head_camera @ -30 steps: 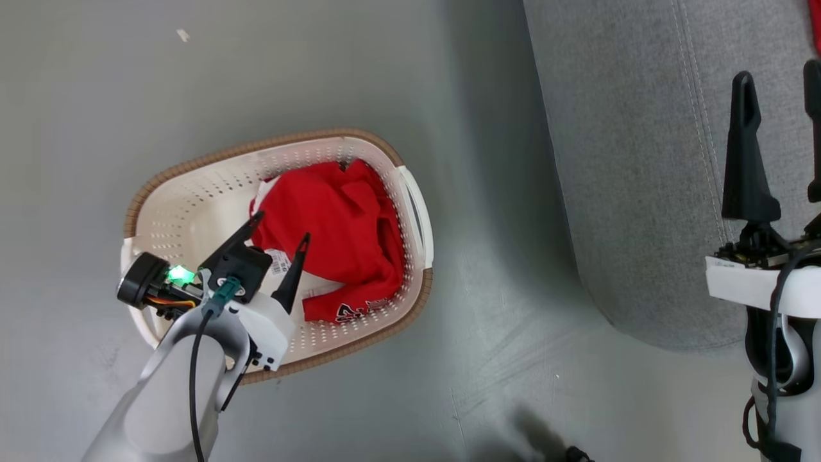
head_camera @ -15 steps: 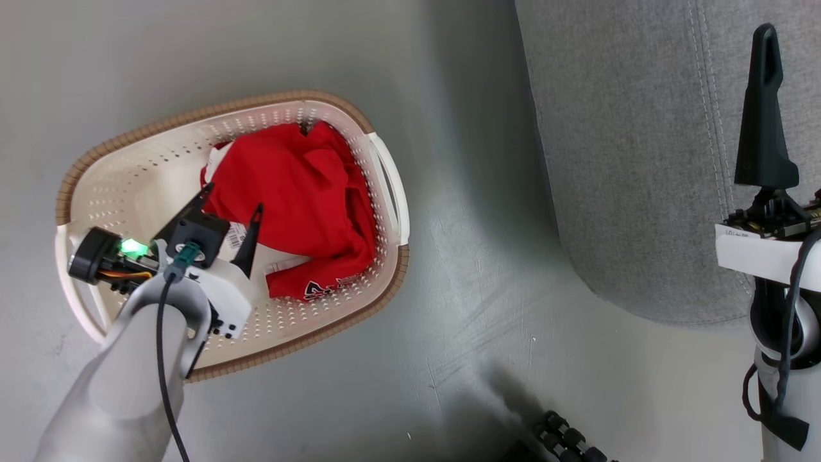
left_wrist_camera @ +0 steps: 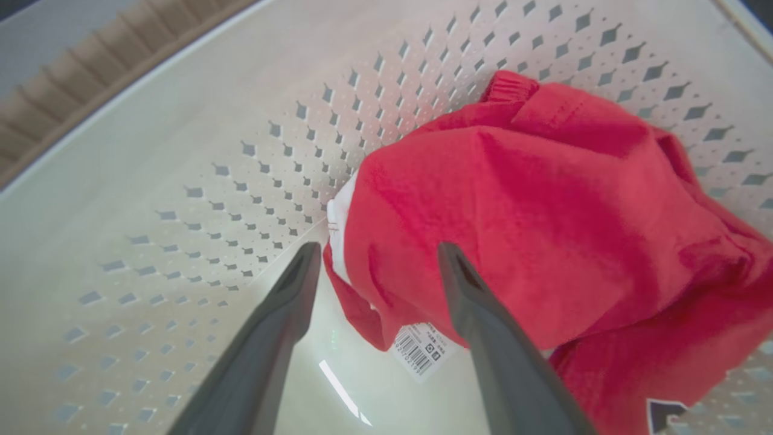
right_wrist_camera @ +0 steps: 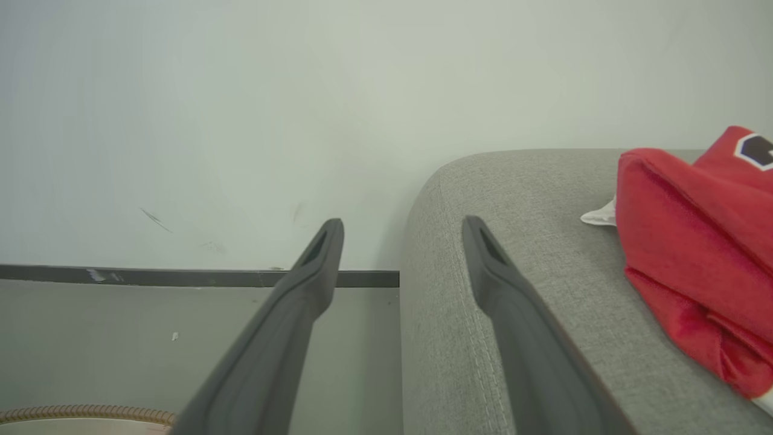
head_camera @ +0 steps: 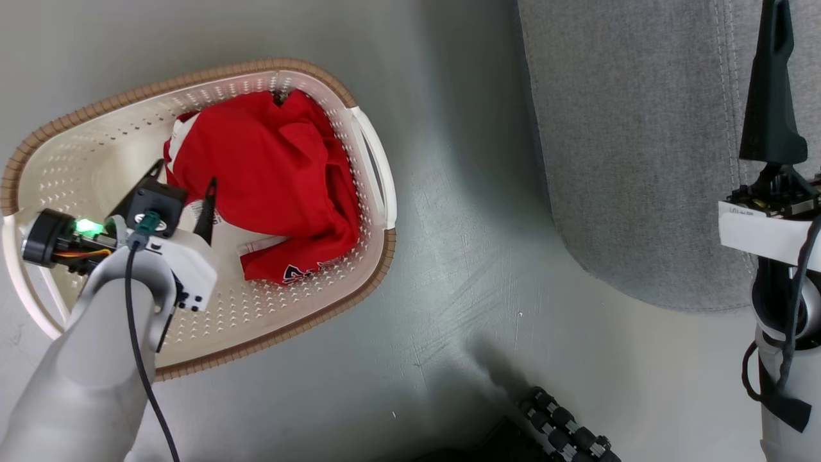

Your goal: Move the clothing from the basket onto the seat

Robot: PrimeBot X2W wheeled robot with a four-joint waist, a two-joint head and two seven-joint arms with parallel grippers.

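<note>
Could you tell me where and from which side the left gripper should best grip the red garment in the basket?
Probably the rounded fold of the red garment beside its white trim, from above: it bulges off the basket floor, and the open left gripper has fingers either side.

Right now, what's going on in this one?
The left gripper, open, is down in the basket, its fingers straddling the edge of a red garment there, not closed on it. The right gripper hangs open and empty by the sofa, where another red garment already lies.
</note>
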